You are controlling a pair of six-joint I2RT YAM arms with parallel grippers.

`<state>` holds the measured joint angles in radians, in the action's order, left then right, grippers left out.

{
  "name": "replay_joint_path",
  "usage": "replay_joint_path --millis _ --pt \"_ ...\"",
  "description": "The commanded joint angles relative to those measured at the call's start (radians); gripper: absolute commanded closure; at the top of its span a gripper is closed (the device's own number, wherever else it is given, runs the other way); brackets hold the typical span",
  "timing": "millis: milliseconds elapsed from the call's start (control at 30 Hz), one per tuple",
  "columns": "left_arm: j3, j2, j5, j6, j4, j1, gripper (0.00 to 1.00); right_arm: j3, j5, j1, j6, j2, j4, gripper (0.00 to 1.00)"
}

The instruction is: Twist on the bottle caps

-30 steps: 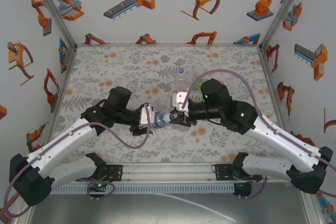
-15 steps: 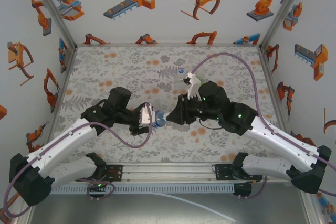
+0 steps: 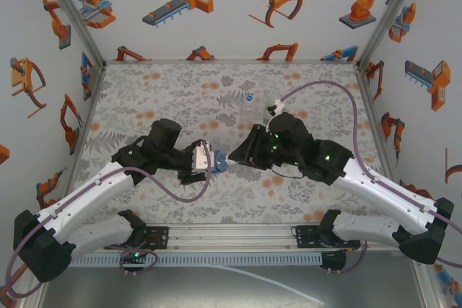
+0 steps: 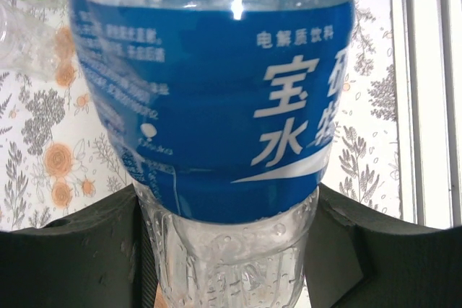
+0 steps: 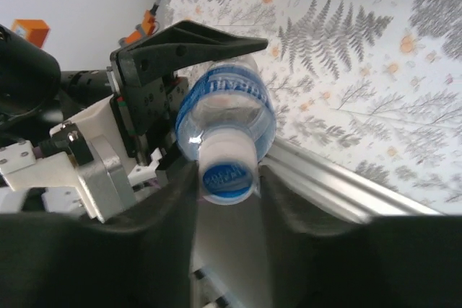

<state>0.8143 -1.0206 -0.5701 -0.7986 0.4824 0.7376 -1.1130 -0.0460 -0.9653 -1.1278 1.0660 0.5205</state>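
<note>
A robotics lab's enclosed test cell is showing here. White wall panels printed with orange and grey cartoon robot arms (image 3: 216,27) are closing in three sides, and silver aluminium frame posts (image 3: 73,12) are running up the corners. A flat table covering patterned with grey ferns and orange flowers (image 3: 180,91) is lying across the work surface. Along its near edge a slotted aluminium rail (image 3: 231,234) is carrying the bases of two black-and-white jointed robot arms (image 3: 86,200), with thin purple cables (image 3: 328,83) looping from them.
</note>
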Motion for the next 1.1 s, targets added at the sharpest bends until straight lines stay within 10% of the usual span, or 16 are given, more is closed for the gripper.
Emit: replay_joint_path --millis 0,167,567,1067 --pt "0.033 0.008 -0.065 -0.024 0.004 0.011 1.00 -0.095 0.141 0.009 0.213 -0.004 0.009 0.51" --pt "0.032 0.009 -0.065 -0.025 0.008 0.016 1.00 -0.167 0.114 0.011 0.580 -0.007 -0.020 0.51" --pt "0.031 0.014 -0.094 -0.035 0.013 0.025 1.00 -0.059 -0.482 0.008 1.509 -0.070 -0.111 0.51" --pt "0.029 0.025 -0.135 -0.052 0.023 0.028 1.00 0.043 -0.528 0.005 1.556 -0.075 -0.129 0.55"
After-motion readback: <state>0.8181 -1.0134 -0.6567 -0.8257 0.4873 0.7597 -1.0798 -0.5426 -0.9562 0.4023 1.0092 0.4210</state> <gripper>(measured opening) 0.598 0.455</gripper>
